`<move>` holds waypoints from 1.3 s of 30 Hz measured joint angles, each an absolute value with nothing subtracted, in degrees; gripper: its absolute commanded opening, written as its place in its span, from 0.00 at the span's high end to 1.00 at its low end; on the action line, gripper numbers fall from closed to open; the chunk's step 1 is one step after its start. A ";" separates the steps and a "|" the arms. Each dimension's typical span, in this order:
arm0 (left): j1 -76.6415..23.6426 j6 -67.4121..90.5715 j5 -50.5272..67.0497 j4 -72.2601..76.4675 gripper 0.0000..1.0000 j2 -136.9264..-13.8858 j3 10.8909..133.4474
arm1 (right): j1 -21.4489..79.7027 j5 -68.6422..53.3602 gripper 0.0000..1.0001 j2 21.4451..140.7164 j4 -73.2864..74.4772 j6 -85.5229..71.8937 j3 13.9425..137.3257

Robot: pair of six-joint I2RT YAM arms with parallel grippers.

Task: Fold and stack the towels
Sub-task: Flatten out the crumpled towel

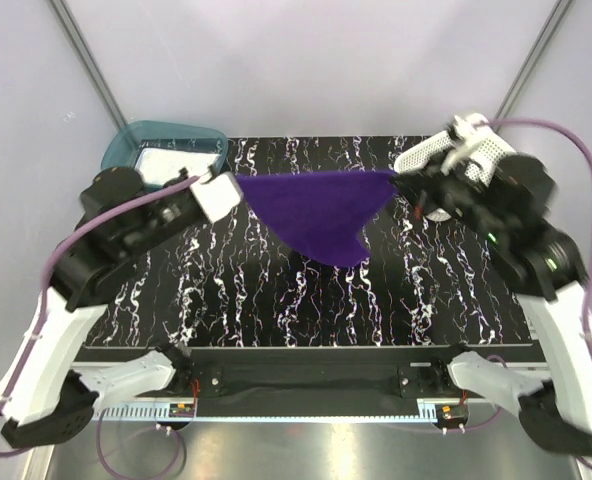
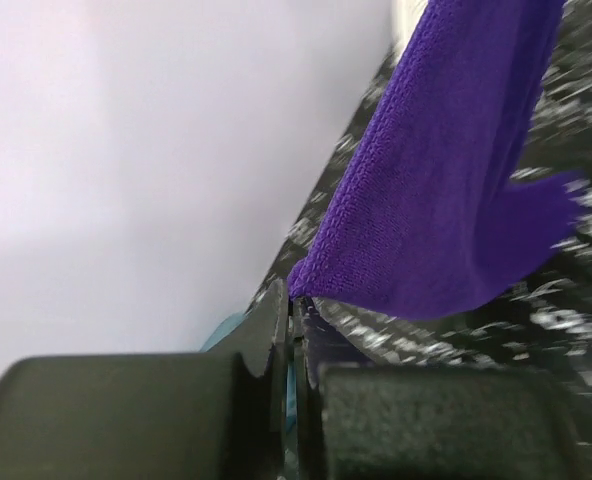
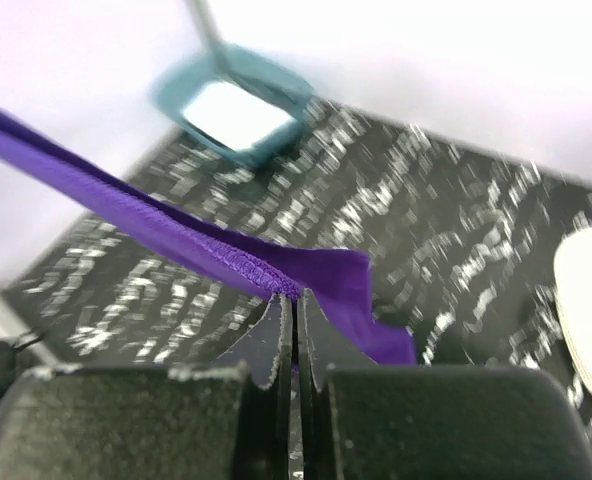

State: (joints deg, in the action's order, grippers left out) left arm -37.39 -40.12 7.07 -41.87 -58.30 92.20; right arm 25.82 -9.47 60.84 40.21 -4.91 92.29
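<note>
The left gripper (image 2: 294, 300) pinches one top corner of the deep purple towel (image 1: 321, 215), fingers pressed tight on its hem; the right gripper (image 3: 296, 298) clamps the opposite corner likewise. Between them the cloth hangs stretched in the air, its lower tip drooping toward the black marbled table (image 1: 276, 310); whether it touches is unclear. Beyond the left fingers, a teal bin (image 1: 171, 127) holds something white, too blurred to identify. Behind the right fingers, the arm half hides a white mesh basket (image 1: 421, 155).
</note>
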 measured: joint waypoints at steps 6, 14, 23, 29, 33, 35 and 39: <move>-39.09 -31.51 20.29 -42.06 1.00 -52.49 92.16 | 25.82 -18.20 1.00 48.16 36.14 -6.87 90.41; -39.11 -23.53 25.23 -42.65 1.00 -54.19 98.63 | 25.76 -22.00 1.00 46.92 29.50 -11.60 90.41; -33.50 -27.24 12.51 -48.69 1.00 -69.95 108.18 | 25.71 -11.31 1.00 60.60 25.36 -7.33 91.24; -22.24 -30.22 12.67 -44.56 1.00 -86.46 106.65 | 22.48 -8.91 1.00 81.95 19.11 -2.81 92.95; -18.17 -32.03 13.52 -38.44 1.00 -98.17 107.68 | 17.02 -12.10 1.00 96.84 16.34 -1.83 95.64; -16.67 -32.75 13.78 -35.66 1.00 -104.20 109.30 | 14.22 -14.83 1.00 103.68 15.20 -1.58 98.35; -14.87 -34.85 16.12 -32.25 1.00 -116.09 117.03 | 10.70 -20.73 1.00 113.56 13.76 -1.19 104.36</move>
State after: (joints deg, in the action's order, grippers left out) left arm -14.87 -34.85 16.12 -32.25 -116.09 117.03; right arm 10.70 -20.73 113.56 13.76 -1.19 104.36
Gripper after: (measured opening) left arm 0.013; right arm 0.014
